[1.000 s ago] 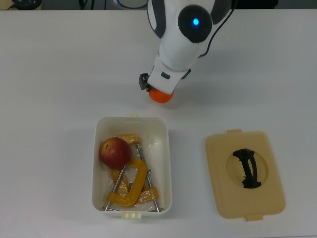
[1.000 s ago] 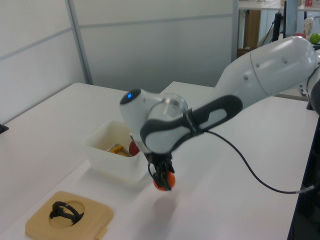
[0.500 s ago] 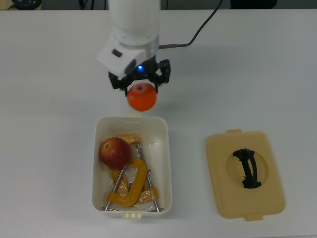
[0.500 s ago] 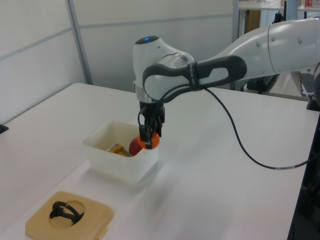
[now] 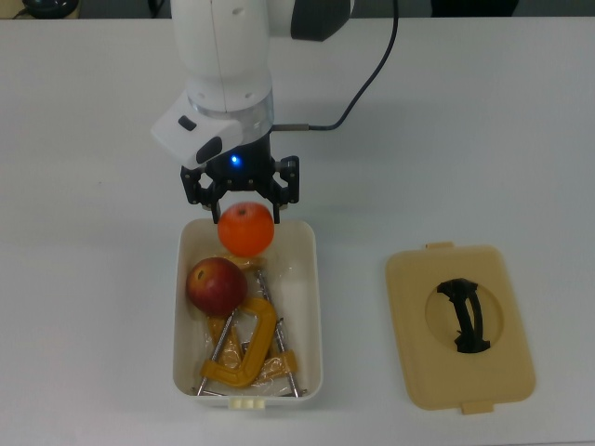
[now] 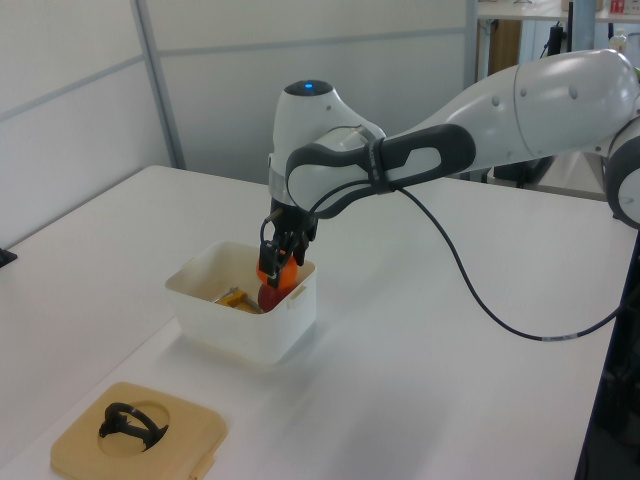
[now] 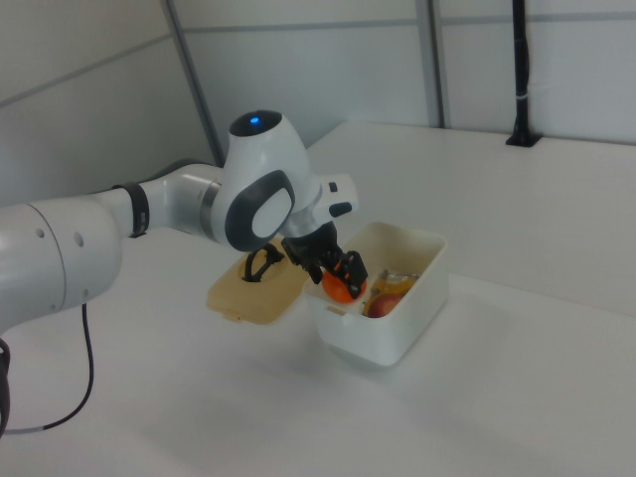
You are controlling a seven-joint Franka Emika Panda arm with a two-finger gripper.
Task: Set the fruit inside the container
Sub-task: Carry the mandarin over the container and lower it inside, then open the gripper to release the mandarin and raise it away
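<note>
In the top view, nearest the lower edge, the yellow C-clamps (image 5: 244, 348) lie in the near half of the white container (image 5: 316, 307), which stands on the bench (image 5: 93, 279). To the top view's right, well apart from the container, the beige lid (image 5: 460, 325) lies flat with its black handle up.

Further in, the red apple (image 5: 216, 284) rests inside the container against its left wall in the top view, touching the clamps. It looks firm and smooth, so it would roll on a slope but sits settled here.

Beyond it, at the container's far end, the orange (image 5: 246, 229) hangs over the rim, held by the gripper (image 5: 242, 209). The jaws are closed on the orange across its widest part, one finger on each side. That is the right place to hold it: the fruit is round, stiff enough to bear a firm pinch, fairly light, and its pebbled skin should give some grip. Held off-centre, it would likely squirt out. Dropped from this low height it should not bruise much, though it may knock the apple or the clamps.
</note>
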